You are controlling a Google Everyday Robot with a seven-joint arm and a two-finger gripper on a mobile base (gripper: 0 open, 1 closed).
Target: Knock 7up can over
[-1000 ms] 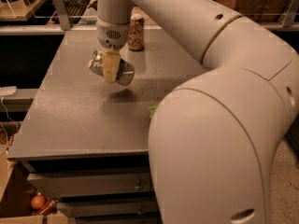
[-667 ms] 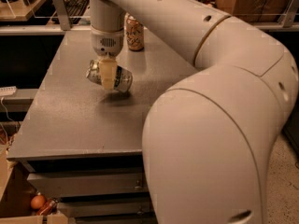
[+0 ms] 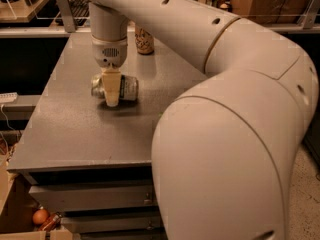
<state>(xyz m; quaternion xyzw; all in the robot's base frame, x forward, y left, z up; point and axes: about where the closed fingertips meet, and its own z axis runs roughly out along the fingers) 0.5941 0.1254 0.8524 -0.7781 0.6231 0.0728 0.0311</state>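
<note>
The 7up can (image 3: 129,87), white and silver with green lettering, lies on its side on the grey table (image 3: 70,129), left of centre, its silver top pointing left. My gripper (image 3: 113,93) comes straight down from above. Its cream front finger (image 3: 112,86) crosses the middle of the can, with the tip near the table surface. The other finger is hidden behind the can. The gripper is opening around the can.
An orange-brown patterned can (image 3: 144,40) stands upright at the back of the table, behind the gripper. My large white arm (image 3: 225,134) covers the table's right side. Grey drawers (image 3: 90,196) sit under the table's front edge. A wooden shelf (image 3: 25,6) is at the back left.
The gripper has moved left and down with the can. The can, held tilted above the table before, now lies level on the surface.
</note>
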